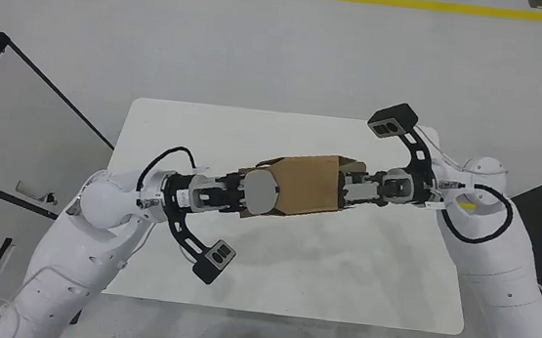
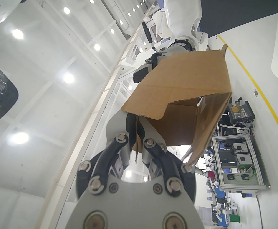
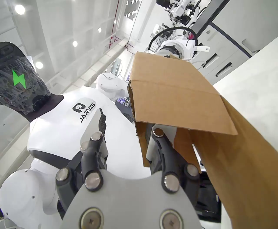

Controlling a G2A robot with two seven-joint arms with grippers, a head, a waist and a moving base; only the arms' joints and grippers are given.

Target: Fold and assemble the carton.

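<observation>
The left gripper (image 2: 135, 132) is clenched on a thin edge flap (image 2: 136, 149) of the carton (image 2: 184, 73); both black fingers press against the cardboard edge that stands between them. The carton is an open brown cardboard sleeve, with its near end open toward this gripper and one corrugated end flap folded partway over the opening.

The right gripper (image 3: 129, 124) is at the opposite end of the carton. Its fingers are spread apart. One finger (image 3: 157, 133) lies inside the open end, under a projecting flap, and the other finger (image 3: 102, 121) stands outside, clear of the carton wall. No clamping contact is visible at this end.

Seen from above, the carton lies lengthwise between the two grippers, over the middle of the white table (image 1: 359, 276). The left gripper meets the end on the robot's left and the right gripper meets the end on its right. The carton is held clear of the tabletop.
</observation>
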